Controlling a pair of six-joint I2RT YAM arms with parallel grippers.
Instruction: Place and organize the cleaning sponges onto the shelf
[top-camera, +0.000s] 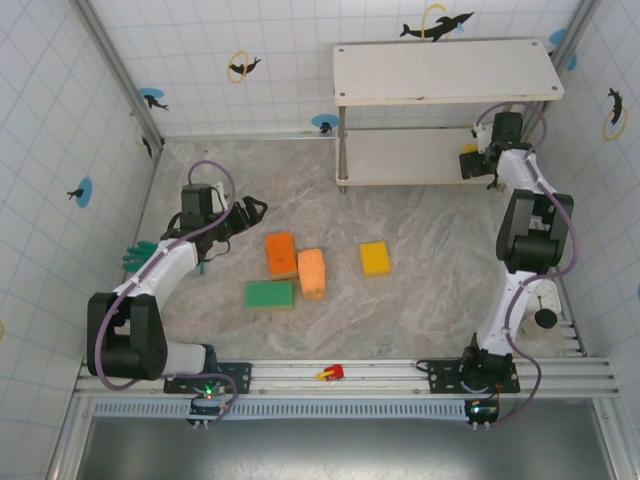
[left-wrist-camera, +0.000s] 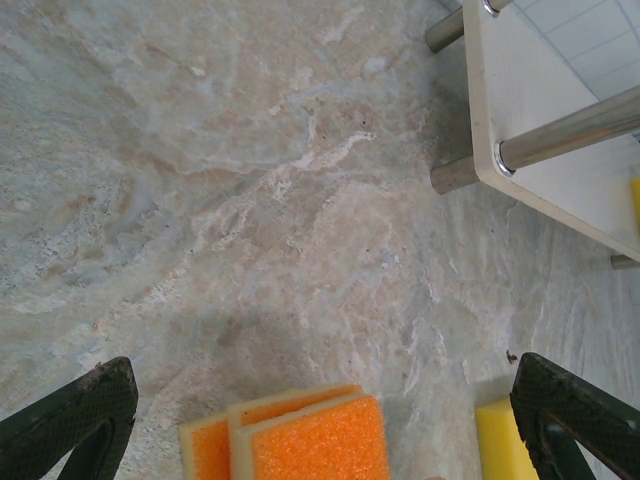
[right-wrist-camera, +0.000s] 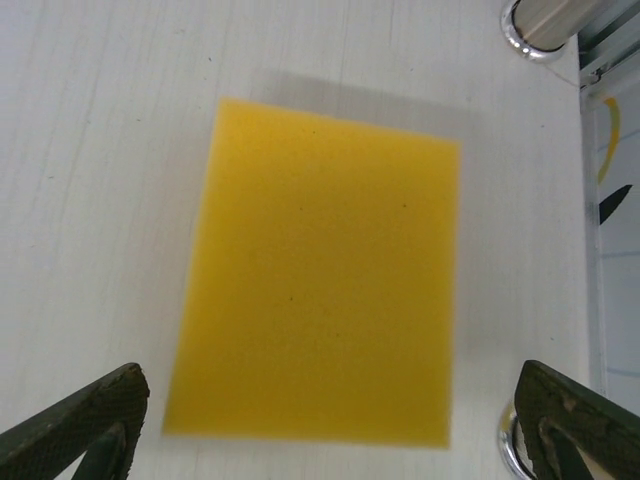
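Several sponges lie on the marble table: orange (top-camera: 281, 254), pale orange (top-camera: 312, 273), green (top-camera: 270, 294) and yellow (top-camera: 375, 258). The shelf (top-camera: 445, 70) stands at the back right. My right gripper (top-camera: 478, 162) is at the right end of its lower board. In the right wrist view it (right-wrist-camera: 330, 400) is open, and a yellow sponge (right-wrist-camera: 320, 275) lies flat on the white board (right-wrist-camera: 100, 150), clear of both fingers. My left gripper (top-camera: 250, 212) hangs open above the table, left of the sponges. Its wrist view shows two orange sponges (left-wrist-camera: 310, 440) between the spread fingers (left-wrist-camera: 70, 420) and a yellow one (left-wrist-camera: 500, 440).
A green rubber glove (top-camera: 138, 255) lies by the left wall. A small red object (top-camera: 331, 373) sits on the front rail. A metal shelf leg (right-wrist-camera: 545, 25) stands just right of the placed sponge. Tiled walls close in the left, back and right sides.
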